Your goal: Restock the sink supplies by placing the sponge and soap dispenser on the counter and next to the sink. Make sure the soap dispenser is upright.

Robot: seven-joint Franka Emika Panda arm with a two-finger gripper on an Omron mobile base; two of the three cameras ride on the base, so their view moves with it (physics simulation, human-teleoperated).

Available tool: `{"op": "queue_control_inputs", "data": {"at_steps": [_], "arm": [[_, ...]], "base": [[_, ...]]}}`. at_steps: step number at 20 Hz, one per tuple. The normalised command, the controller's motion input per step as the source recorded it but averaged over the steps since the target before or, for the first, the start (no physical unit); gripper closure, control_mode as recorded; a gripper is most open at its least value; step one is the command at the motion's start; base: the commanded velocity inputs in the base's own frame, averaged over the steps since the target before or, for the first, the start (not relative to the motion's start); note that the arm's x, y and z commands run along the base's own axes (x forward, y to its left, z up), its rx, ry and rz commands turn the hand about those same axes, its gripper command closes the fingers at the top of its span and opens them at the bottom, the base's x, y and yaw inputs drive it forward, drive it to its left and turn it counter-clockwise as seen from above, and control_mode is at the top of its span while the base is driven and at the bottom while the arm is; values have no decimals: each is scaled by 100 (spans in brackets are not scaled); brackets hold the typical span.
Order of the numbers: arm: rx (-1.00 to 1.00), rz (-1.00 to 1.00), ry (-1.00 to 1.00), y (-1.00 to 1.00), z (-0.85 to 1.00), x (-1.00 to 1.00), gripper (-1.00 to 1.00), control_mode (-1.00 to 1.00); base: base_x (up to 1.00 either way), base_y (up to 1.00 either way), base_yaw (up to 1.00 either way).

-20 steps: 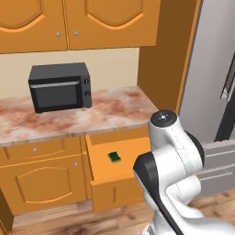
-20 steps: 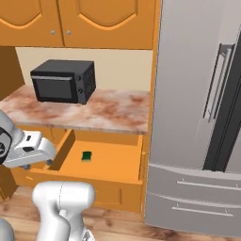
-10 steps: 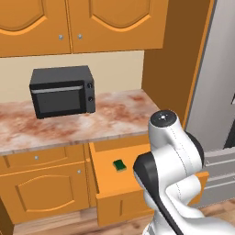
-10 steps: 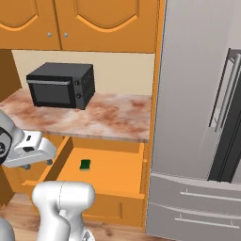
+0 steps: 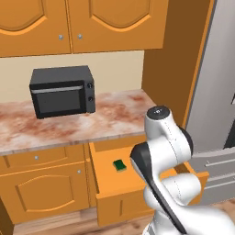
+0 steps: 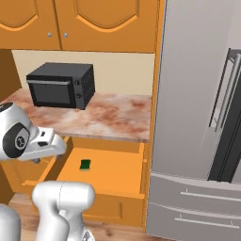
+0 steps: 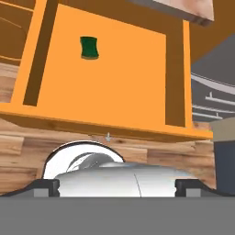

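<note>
End effector [image 7: 117, 186] is nearest: fingertips sit wide apart at the bottom of the hand view, nothing between them, aimed down over the front lip of the open drawer [image 7: 151, 96]. Well clear of the drawer contents, so this reads as an approach pose, not a grasp. Sponge [image 7: 89, 47] lies flat on the drawer floor toward the back left corner in the hand view, apart from the walls; same green pad shows in the left base view [image 5: 120, 165] and right base view [image 6: 85, 164]. Flat and free-standing, so a top-down pinch looks workable. Beyond the drawer, the tabletop [image 5: 114, 119] carries a black microwave [image 5: 62, 91] against the wall. Steel fridge [image 6: 197, 117] stands just beside the cabinet run on the right. Judgement: pickup of the sponge comes first; placement beside the sink is not yet started.
</note>
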Motion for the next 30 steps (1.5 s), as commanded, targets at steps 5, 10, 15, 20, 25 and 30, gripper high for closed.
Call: {"op": "queue_control_inputs", "data": {"at_steps": [5,10,15,20,25,30], "arm": [[1,0,18,8,-35,85,-100,-100],[0,0,27,32,-63,69,-100,-100],[0,0,16,15,-61,59,-100,-100],[0,0,0,0,-46,31,-100,-100],[0,0,0,0,-54,30,-100,-100],[0,0,0,0,-39,28,-100,-100]], "base": [[0,0,0],[0,0,0],[0,0,0],[0,0,0],[0,0,0],[0,0,0]]}}
